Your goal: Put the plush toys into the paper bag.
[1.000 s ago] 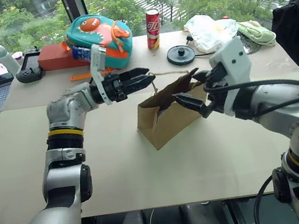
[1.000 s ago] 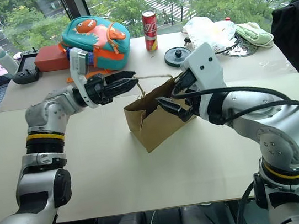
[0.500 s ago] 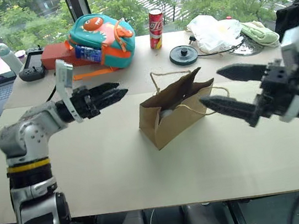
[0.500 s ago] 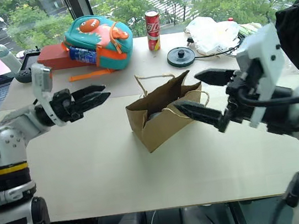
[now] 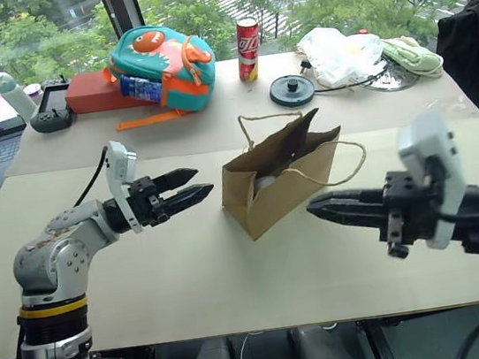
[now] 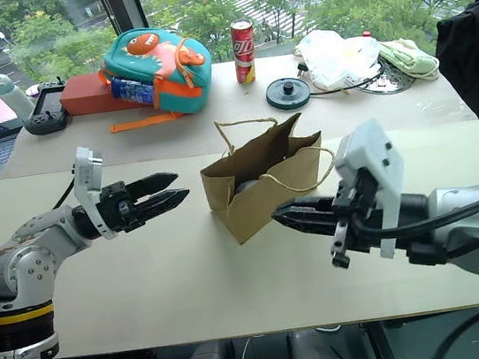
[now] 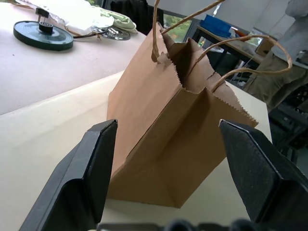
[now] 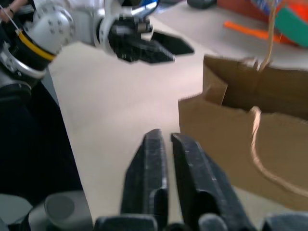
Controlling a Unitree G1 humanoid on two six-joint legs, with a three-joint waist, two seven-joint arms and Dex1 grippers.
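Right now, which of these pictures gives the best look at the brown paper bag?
The left wrist view: the paper bag stands close up there, with its creases, open mouth and cord handles plain. The two head views show it whole but small, a grey shape inside. The right wrist view catches just part of its side.

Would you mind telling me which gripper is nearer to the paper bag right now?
Roughly equal, the left gripper perhaps slightly nearer. It hangs open beside the paper bag on the robot's left, apart from it. The right gripper is shut, just off the bag's front right corner.
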